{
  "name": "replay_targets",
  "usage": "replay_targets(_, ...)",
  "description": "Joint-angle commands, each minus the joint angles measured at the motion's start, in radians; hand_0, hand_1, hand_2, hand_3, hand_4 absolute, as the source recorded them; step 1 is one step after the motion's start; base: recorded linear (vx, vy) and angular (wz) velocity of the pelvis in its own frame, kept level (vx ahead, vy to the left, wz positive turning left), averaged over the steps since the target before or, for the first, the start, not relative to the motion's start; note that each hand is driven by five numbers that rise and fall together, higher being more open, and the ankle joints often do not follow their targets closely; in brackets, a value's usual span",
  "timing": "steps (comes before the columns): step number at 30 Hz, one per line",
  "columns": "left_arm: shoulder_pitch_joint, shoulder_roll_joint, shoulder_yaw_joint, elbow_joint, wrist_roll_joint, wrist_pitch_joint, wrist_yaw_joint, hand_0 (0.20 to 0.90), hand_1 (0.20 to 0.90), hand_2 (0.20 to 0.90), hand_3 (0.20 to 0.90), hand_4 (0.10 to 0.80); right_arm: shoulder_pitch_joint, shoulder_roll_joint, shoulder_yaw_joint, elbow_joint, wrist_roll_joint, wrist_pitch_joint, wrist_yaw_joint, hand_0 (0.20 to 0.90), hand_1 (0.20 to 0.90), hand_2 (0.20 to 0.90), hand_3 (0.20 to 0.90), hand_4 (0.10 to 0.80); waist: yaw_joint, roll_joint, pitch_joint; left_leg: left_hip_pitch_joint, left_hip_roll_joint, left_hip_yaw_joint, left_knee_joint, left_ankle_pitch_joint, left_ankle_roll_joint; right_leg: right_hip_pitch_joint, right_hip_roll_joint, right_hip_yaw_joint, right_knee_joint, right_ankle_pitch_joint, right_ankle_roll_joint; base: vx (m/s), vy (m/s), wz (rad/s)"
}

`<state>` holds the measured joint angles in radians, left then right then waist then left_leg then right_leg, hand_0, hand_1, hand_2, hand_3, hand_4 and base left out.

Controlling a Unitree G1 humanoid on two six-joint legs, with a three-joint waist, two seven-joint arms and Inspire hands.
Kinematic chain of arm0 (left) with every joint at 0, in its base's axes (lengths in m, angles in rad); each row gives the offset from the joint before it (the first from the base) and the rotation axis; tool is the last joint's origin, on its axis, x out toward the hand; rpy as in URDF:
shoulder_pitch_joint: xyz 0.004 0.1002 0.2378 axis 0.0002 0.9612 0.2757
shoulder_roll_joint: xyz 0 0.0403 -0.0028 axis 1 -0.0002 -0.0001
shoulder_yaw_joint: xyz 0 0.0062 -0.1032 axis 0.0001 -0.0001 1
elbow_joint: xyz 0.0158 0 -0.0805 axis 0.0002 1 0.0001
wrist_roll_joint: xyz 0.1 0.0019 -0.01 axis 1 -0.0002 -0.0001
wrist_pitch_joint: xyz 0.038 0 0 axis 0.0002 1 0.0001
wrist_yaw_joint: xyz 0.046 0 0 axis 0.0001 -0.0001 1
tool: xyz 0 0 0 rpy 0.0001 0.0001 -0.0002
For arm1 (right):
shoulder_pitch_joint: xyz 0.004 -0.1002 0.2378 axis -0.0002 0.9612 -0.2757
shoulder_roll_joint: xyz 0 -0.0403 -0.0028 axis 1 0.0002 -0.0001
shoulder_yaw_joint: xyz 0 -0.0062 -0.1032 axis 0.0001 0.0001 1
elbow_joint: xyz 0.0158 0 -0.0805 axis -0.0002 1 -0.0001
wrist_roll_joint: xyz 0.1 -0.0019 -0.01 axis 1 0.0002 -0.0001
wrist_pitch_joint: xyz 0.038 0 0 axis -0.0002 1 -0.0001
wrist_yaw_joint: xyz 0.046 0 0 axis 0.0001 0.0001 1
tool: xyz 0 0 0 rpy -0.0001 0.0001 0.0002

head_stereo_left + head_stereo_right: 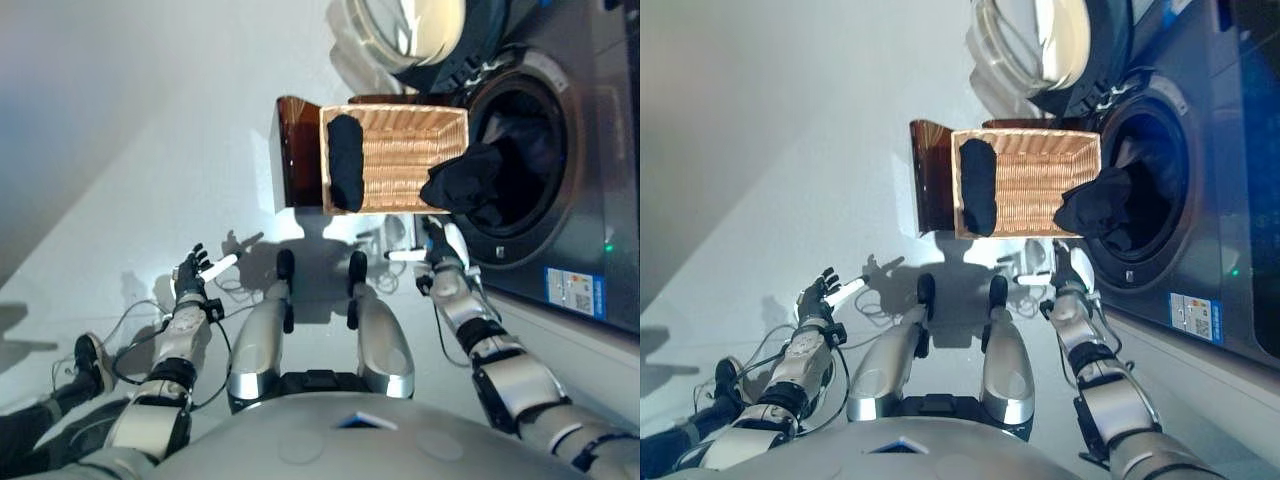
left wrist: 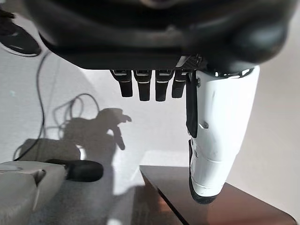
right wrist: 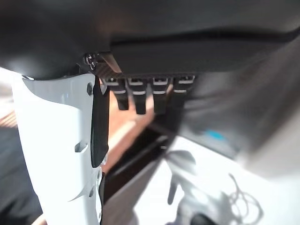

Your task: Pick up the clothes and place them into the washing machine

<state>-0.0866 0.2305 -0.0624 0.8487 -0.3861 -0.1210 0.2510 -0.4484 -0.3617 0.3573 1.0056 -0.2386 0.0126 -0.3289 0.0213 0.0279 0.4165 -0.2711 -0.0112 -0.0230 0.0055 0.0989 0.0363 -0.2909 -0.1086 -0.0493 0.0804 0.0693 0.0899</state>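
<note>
garment point(image 1: 465, 183): dark, draped over basket point(image 1: 400, 130) rim at washer door point(image 1: 525, 150)
right hand point(image 1: 440, 252): nearer, just below it, fingers straight, empty
left hand point(image 1: 190, 270): well apart, relaxed, empty

A pale floor point(image 1: 150, 180) carries everything. On it, ahead of the right hand point(image 1: 437, 250), stands a dark brown stand point(image 1: 296, 150) bearing a woven basket point(image 1: 400, 160). The washing machine point(image 1: 580, 150) stands on the floor beyond and to the outer side of that hand. A person's dark shoe point(image 1: 90, 362) rests on the floor behind the left hand point(image 1: 190, 272).
</note>
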Motion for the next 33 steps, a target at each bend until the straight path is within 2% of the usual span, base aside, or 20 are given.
replay_targets(1,0.011,0.061,-0.028,-0.089,-0.017,-0.08,0.035,0.9,0.9,0.9,0.9,0.8,-0.158,-0.085,0.048,-0.01,-0.106,-0.011,-0.049,0.9,0.9,0.9,0.9,0.8,0.024,-0.029,-0.028,-0.041,0.031,0.011,0.061,-0.03,-0.092,-0.05,-0.099,0.018,0.029,0.05,0.072,0.012,0.012,0.05)
replay_targets(6,-0.009,0.065,-0.07,-0.126,-0.052,-0.097,0.027,0.9,0.9,0.9,0.9,0.8,-0.332,-0.113,0.147,0.093,-0.237,0.025,-0.082,0.9,0.9,0.9,0.9,0.8,0.033,-0.016,-0.022,-0.037,0.032,0.025,0.041,-0.028,-0.095,-0.058,-0.1,0.025,0.024,0.051,0.076,0.033,0.028,-0.02)
replay_targets(11,-0.032,0.057,-0.09,-0.144,-0.05,-0.102,0.035,0.9,0.9,0.9,0.9,0.8,-0.371,-0.121,0.201,0.124,-0.389,0.076,-0.117,0.9,0.9,0.9,0.9,0.8,0.029,-0.011,-0.018,-0.029,0.029,0.03,0.025,-0.03,-0.094,-0.065,-0.1,0.03,0.027,0.05,0.078,0.019,0.019,0.0)
replay_targets(17,-0.05,0.048,-0.111,-0.144,-0.068,-0.108,0.025,0.9,0.9,0.9,0.9,0.8,-0.403,-0.166,0.289,0.237,-0.563,0.126,-0.071,0.9,0.9,0.9,0.9,0.8,0.034,0.002,-0.002,-0.047,0.022,0.03,0.03,-0.032,-0.094,-0.097,-0.103,0.039,0.042,0.048,0.08,-0.016,0.011,-0.03)
replay_targets(23,-0.045,0.037,-0.124,-0.138,-0.075,-0.106,0.009,0.9,0.9,0.9,0.9,0.8,-0.396,-0.231,0.317,0.298,-0.686,0.176,-0.034,0.9,0.9,0.9,0.9,0.8,0.038,0.023,0.019,-0.07,0.017,0.034,0.051,-0.037,-0.094,-0.13,-0.102,0.05,0.06,0.05,0.08,-0.034,0.005,-0.06)
replay_targets(33,-0.038,0.025,-0.115,-0.145,-0.093,-0.108,0.009,0.9,0.9,0.9,0.9,0.8,-0.413,-0.278,0.318,0.283,-0.711,0.199,-0.032,0.9,0.9,0.9,0.9,0.8,0.029,0.046,0.046,-0.098,0.021,0.049,0.043,-0.023,-0.101,-0.187,-0.096,0.064,0.074,0.055,0.081,-0.027,-0.002,-0.09)
